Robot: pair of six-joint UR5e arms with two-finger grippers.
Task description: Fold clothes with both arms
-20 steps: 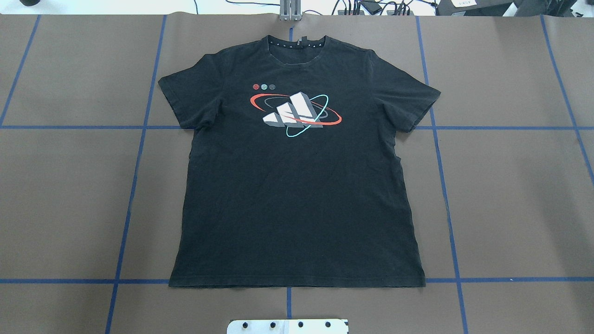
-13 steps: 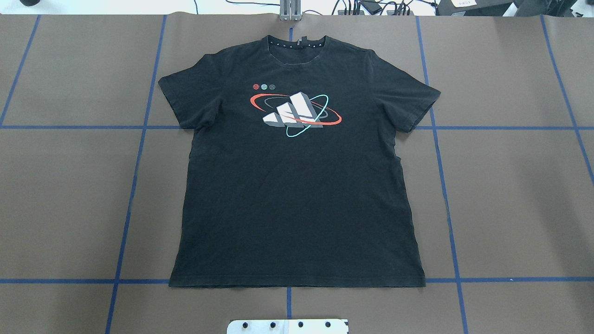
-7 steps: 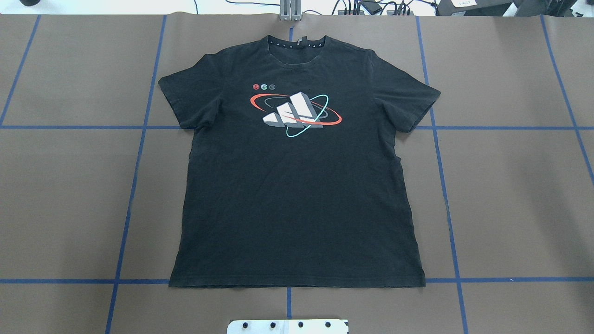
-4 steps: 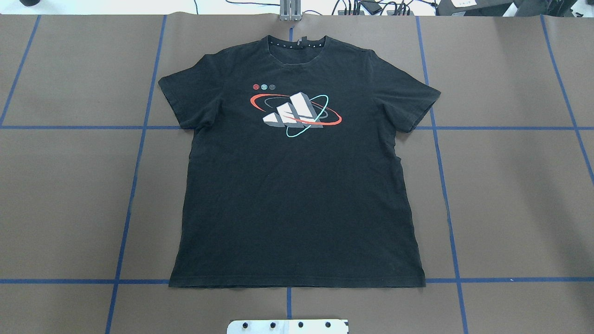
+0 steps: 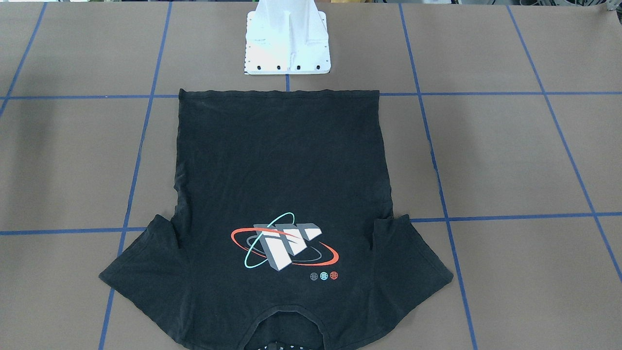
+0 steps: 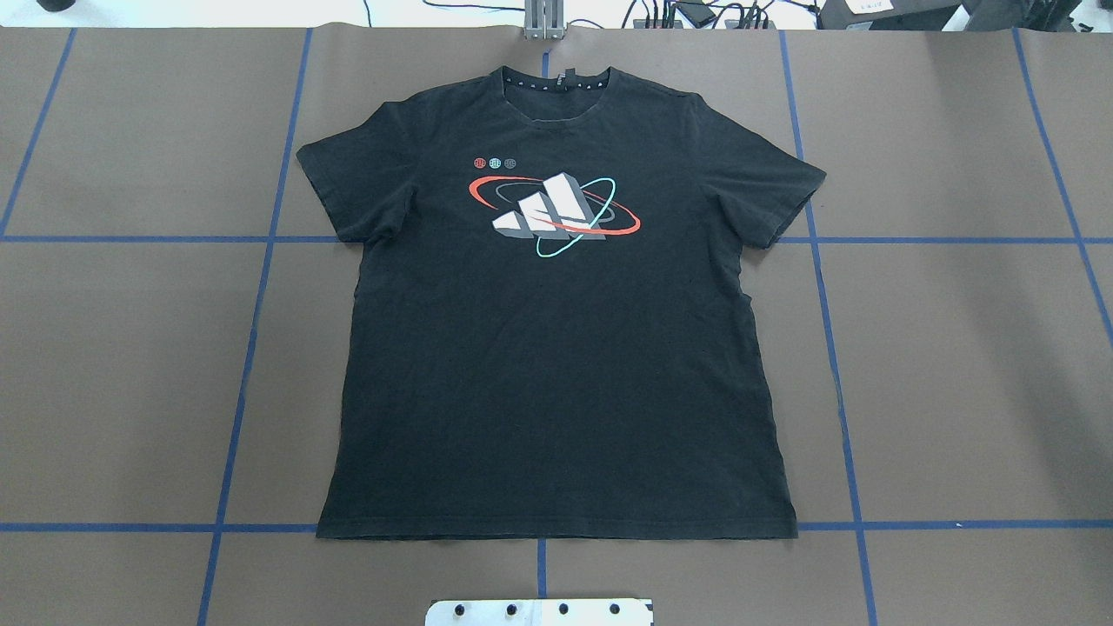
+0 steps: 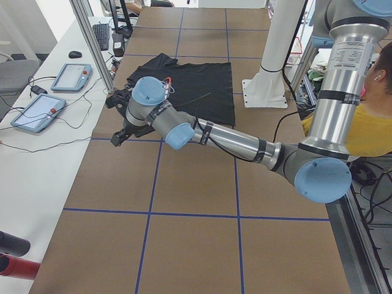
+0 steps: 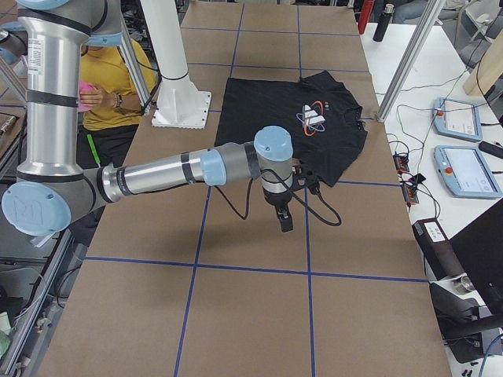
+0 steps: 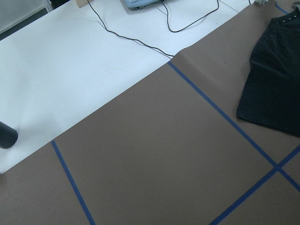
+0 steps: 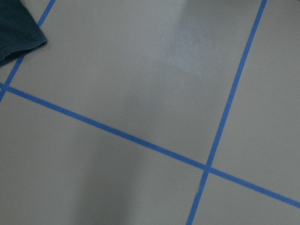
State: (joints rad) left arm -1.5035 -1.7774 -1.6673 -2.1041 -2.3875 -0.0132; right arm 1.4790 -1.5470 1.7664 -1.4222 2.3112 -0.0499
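T-shirt [image 6: 556,365] laid flat, front up, on the counter [image 6: 956,365].
Left pincer [image 7: 118,138] and right pincer [image 8: 284,223] are seen apart from it; both are spread.

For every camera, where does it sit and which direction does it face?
Front-facing: across the table, facing the robot; T-shirt collar nearest, white pedestal at top, no arms.
Overhead: behind the robot, looking forward and down; hem nearest, only the pedestal's edge.
Exterior left: table's left end; left arm near, left tool.
Exterior right: opposite end; right arm near, right tool.
Left wrist: looks down at the T-shirt's edge; no robot part.
Right wrist: likewise.
Shared: both wrist views show T-shirt cloth and blue tape.
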